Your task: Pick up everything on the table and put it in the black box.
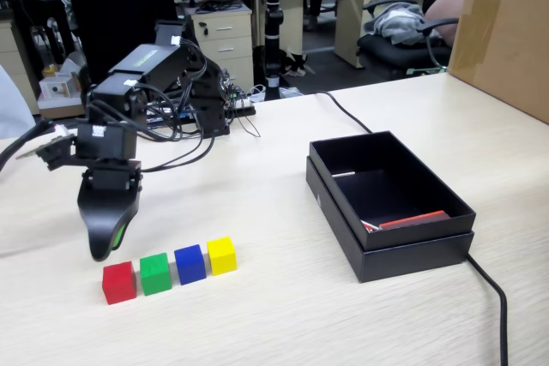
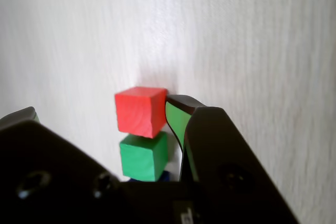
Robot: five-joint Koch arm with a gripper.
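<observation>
Four small cubes stand in a row on the beige table (image 1: 283,315) near its front: red cube (image 1: 118,282), green cube (image 1: 155,273), blue cube (image 1: 190,264), yellow cube (image 1: 221,255). My black, green-padded gripper (image 1: 104,249) hangs just above and behind the red cube. In the wrist view the gripper (image 2: 102,109) is open. The red cube (image 2: 139,111) lies between the jaws, close against the right fingertip (image 2: 177,119). Behind it sit the green cube (image 2: 143,156) and a sliver of blue. The black box (image 1: 403,259) stands to the right, with no cubes in it.
A flat red strip (image 1: 413,219) lies inside the box. A black cable (image 1: 491,291) runs along the table past the box's right side. A big brown carton (image 1: 506,32) stands at the far right. The arm's base and wires (image 1: 197,109) sit behind the gripper.
</observation>
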